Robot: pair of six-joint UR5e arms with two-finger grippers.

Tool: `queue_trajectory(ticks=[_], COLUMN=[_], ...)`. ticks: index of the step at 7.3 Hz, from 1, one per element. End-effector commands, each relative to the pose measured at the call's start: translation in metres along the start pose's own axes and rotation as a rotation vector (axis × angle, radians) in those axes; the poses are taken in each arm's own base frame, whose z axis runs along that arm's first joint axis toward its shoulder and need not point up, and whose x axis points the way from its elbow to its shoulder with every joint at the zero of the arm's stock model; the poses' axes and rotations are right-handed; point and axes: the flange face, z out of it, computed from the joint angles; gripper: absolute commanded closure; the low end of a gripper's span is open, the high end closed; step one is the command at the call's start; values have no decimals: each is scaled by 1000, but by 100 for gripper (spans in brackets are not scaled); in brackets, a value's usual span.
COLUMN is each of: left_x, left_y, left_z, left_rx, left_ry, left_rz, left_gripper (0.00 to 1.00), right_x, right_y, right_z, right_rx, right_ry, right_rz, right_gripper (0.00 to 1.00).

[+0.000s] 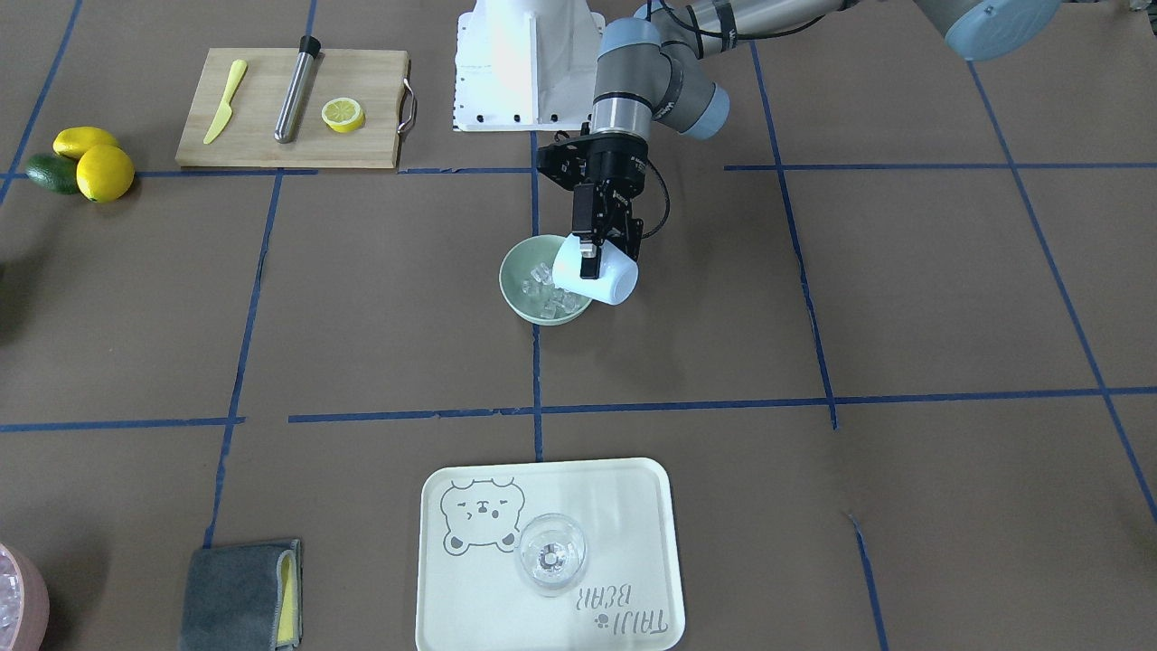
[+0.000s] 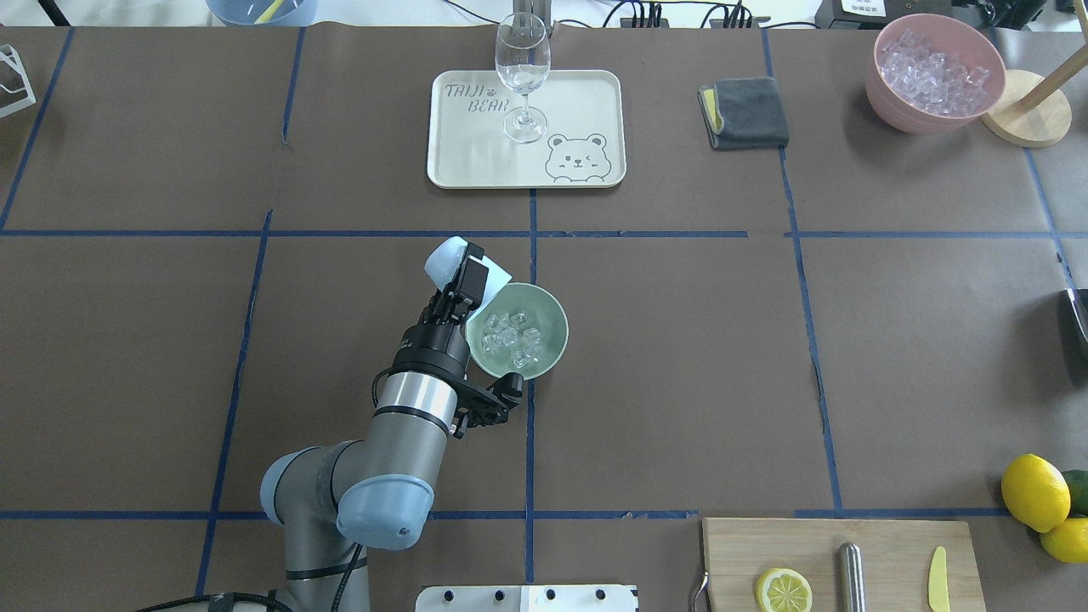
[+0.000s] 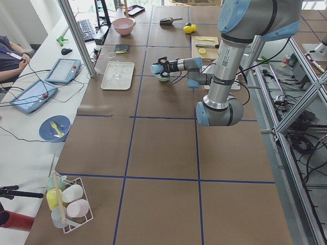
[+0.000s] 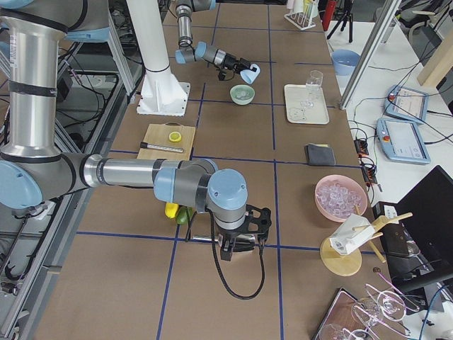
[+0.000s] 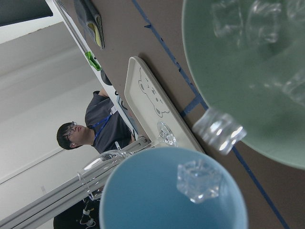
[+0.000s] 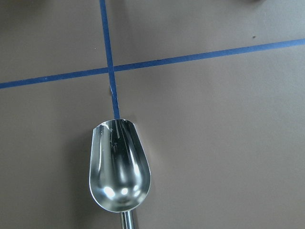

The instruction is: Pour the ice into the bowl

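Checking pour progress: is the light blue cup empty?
Not empty: one ice cube sits inside the tipped cup, a second cube is between its rim and the bowl.

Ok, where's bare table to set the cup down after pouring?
In the overhead view: the square left of the bowl, and the wide one right of it, between cloth and board. Crowded along the far edge: tray, cloth, pink bowl.
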Motion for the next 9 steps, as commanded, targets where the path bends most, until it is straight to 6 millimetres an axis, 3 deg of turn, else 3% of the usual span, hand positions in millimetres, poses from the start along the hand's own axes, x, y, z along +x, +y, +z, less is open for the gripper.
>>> queue_trajectory(ticks=[1,4,5,7,8,9], left_x=[3,-2,-14,-29,-27,-39], left_y=[0,1,8,27,33,47], left_z=[2,-1,-7,-5,6,18], left_rx=[-4,6,27,79,153,244], left_ry=[3,-8,-44,-109,-68,-22], left_rz=[39,7,-71,-273,-477,-647], left_gripper=[100,100,100,100,100,100], right_x=[3,3,4,3,4,5], right_y=[1,1,1,1,1,1], right_z=[-1,-1,-2,-1,-1,-1], right_rx=[2,3,5,4,3,4], right_ry=[-1,-1,-1,-1,-1,1], right_rz=[6,7,5,4,4,5], right_gripper=[0,0,0,0,0,0])
